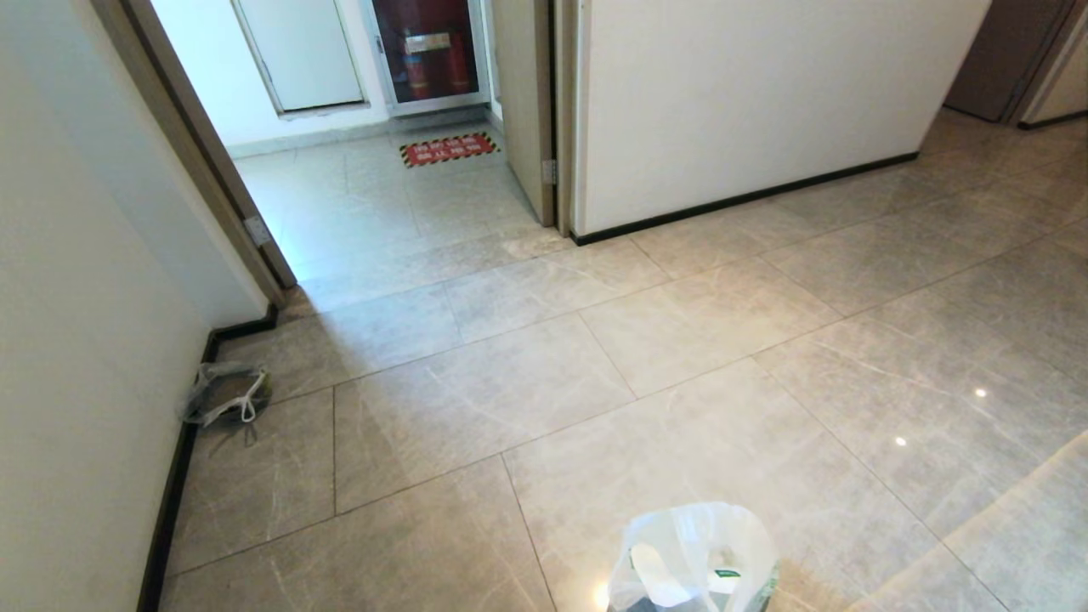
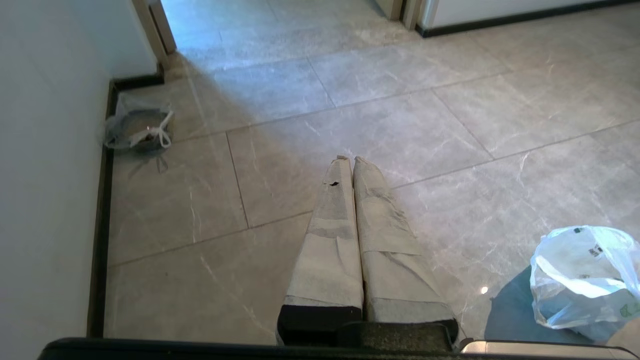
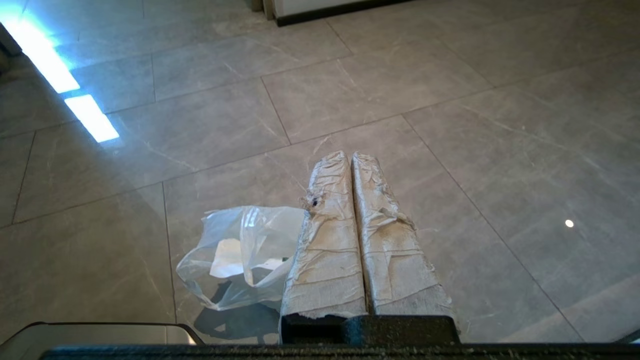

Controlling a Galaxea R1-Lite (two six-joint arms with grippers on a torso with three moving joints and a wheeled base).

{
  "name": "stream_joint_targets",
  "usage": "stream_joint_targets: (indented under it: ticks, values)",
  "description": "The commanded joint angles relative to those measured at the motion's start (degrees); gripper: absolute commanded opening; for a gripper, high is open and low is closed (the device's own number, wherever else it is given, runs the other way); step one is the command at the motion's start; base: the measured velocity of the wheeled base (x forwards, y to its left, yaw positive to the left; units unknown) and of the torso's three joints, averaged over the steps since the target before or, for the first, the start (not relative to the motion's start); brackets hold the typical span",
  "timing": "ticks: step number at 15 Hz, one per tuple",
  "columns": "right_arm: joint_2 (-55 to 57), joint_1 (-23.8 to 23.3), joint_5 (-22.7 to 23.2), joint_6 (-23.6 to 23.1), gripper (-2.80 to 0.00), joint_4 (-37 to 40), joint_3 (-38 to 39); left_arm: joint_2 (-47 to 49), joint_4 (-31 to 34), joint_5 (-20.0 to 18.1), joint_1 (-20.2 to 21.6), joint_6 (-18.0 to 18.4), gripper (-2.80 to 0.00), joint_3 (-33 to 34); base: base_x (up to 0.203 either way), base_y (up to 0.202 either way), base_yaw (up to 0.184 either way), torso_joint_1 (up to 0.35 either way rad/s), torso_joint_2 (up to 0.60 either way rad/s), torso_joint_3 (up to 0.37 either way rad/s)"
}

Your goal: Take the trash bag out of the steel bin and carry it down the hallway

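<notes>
Taped fingers (image 2: 345,240) of the left pincer (image 2: 348,160), pressed together, empty, hanging over bare floor tile (image 2: 280,165). Off its left side, against the wall and dark baseboard (image 2: 100,210): small greyish see-through bag (image 2: 137,131) with white tie, not the item wanted. Off its right side, low and near: the trash bag (image 2: 582,275), thin white plastic with green print, mouth gaping. The steel bin beneath it is mostly hidden; only a dark patch shows under the plastic in the left wrist view.

Right pincer (image 3: 350,156): fingers likewise pressed together, empty, with the trash bag (image 3: 240,260) just beside its left flank.

Hallway (image 1: 374,195) with red mat (image 1: 448,150) lies ahead through the doorway.

Hazards, judged: a closed pincer would push the crinkly film down instead of catching a loop handle; a snagged bag may tip the light bin; the grey bag may be mistaken for the target.
</notes>
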Motion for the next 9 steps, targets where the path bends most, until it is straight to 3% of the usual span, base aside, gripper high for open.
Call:
stream_joint_targets:
  ticks: [1, 9]
  values:
    - [0.07, 0.00, 0.02, 0.03, -2.80, -0.04, 0.11, 0.00, -0.02, 0.04, 0.00, -0.05, -2.80, 0.09, 0.000, 0.000, 0.000, 0.002, 0.01, 0.212]
    - [0.07, 0.01, 0.02, -0.05, -2.80, -0.04, 0.18, 0.00, -0.02, 0.04, 0.00, -0.05, -2.80, 0.09, 0.000, 0.000, 0.000, 0.005, 0.00, 0.204]
